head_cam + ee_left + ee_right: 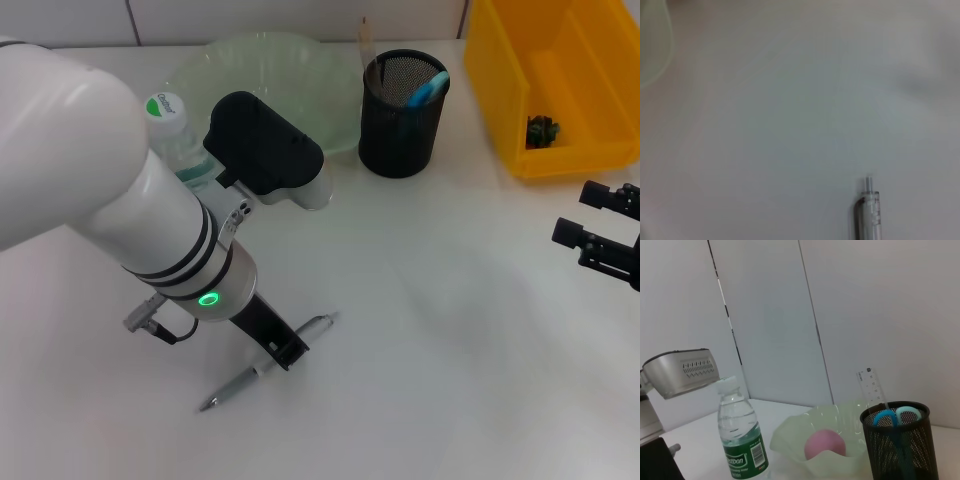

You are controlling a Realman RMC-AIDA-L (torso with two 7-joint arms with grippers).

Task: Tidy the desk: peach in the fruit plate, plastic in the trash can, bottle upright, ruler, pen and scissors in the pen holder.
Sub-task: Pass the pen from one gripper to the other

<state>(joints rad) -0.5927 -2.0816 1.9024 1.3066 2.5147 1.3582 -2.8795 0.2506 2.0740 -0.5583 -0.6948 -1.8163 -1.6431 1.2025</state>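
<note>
Left gripper point(285, 352) reaching down onto pen point(268, 362) near desk point(450, 300) front edge; closure impossible to tell. Pen axis running diagonally, tip pointing front-left. Right gripper point(600, 235) idling, jaws parted, at right edge, farther off.

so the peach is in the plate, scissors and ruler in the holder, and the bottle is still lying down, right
Not quite: the clear plastic water bottle stands upright, as the right wrist view shows. The pink peach in the pale green plate and the holder's contents are right.
</note>
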